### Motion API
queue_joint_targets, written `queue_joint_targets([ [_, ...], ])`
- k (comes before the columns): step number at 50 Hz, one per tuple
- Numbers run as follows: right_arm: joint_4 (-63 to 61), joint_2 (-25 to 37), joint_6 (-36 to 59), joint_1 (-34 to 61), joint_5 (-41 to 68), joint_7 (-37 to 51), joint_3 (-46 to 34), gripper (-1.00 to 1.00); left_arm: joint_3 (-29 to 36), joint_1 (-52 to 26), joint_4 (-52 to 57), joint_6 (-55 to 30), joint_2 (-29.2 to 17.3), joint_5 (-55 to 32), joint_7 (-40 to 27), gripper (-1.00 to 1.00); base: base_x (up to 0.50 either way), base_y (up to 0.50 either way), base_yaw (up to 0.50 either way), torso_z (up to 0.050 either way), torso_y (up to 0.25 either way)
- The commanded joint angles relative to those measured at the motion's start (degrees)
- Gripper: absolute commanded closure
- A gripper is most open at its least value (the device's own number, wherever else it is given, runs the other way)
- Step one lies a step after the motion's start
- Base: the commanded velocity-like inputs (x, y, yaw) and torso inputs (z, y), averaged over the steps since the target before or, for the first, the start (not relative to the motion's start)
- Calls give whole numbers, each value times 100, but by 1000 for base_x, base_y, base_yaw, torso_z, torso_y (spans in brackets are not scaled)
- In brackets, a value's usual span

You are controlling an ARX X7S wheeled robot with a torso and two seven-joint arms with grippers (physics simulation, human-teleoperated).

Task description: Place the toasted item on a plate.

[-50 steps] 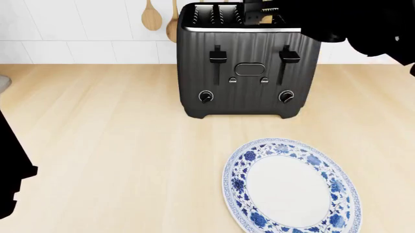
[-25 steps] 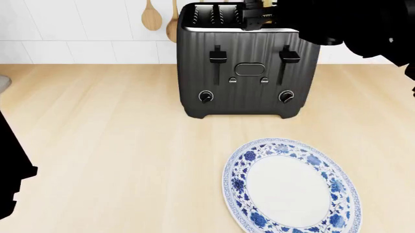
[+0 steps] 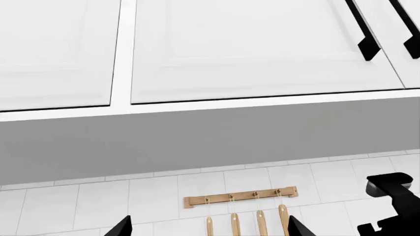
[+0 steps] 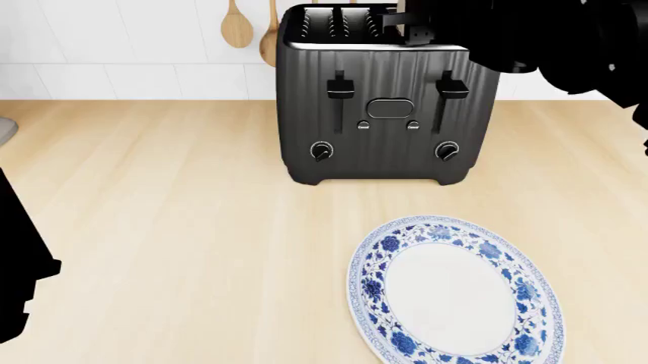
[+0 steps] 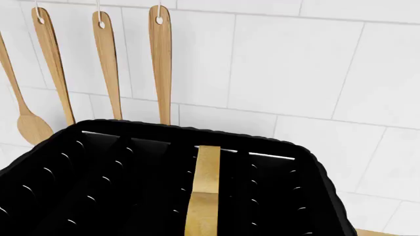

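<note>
We see the golden-crusted tan bread slice (image 5: 204, 196) standing on edge in a slot of the ribbed black toaster (image 4: 387, 106), its top edge showing. Our right gripper (image 4: 413, 24) hovers over the toaster's right slots; its jaw opening we cannot tell. The round white plate with blue floral rim (image 4: 377, 284) lies on the pale wooden counter (image 4: 152, 205) before the toaster; left gripper partly seen.

Toaster (image 4: 383, 98) stands behind the unobstructed plate (image 4: 456, 299).
</note>
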Motion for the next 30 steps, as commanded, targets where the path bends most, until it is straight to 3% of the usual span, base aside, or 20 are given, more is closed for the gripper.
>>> queue_joint_targets([
  [1,-37,44,-28,-11,-61,39,-2,100,16,0,0,0,-22,8,-25,-100,0,0,0,0,0],
  [30,-94,115,268,858,-244,106,77,100,66,0,0,16,0,52,-17,-100,0,0,0,0,1],
])
